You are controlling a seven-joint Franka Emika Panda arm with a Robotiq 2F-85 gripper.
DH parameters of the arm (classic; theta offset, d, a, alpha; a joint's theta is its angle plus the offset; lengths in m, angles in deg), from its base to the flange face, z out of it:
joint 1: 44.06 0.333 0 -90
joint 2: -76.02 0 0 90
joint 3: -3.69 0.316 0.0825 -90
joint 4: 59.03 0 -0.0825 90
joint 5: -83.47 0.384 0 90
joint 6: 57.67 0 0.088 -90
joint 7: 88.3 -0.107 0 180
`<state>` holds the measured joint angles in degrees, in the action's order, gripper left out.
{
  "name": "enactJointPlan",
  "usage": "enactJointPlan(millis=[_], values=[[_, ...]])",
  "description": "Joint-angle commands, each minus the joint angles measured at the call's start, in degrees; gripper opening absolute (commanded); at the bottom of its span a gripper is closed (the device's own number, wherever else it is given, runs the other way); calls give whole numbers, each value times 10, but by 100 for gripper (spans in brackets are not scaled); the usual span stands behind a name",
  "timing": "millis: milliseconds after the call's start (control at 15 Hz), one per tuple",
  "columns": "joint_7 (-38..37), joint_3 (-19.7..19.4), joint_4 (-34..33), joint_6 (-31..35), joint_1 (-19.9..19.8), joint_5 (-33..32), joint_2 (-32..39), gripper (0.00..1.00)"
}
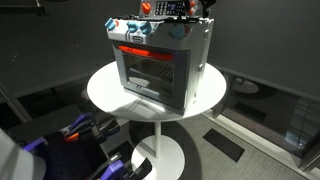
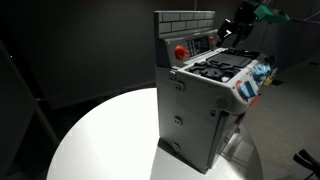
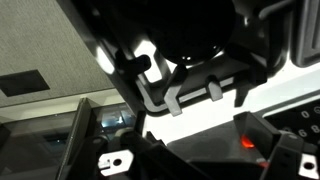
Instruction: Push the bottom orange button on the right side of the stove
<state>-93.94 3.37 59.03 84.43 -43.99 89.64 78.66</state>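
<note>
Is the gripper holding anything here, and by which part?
Nothing appears to be held: the gripper hangs bare above the rear of the stove.

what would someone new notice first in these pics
The small grey toy stove catches the eye first. It stands in the middle of a round white table in a dark room, with an orange-red strip above its glass door. In an exterior view the dark end effector hangs over the stove's top, close to the brick-patterned back panel.
</note>
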Motion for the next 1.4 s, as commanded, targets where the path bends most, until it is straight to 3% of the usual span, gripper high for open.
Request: enactJointPlan(millis=[0,933,1333], values=[[-17,2,-29,-13,2,-1,17,100],[-11,4,-61,1,4,-5,49,100],[11,6,-42,-25,0,21,23,100]])
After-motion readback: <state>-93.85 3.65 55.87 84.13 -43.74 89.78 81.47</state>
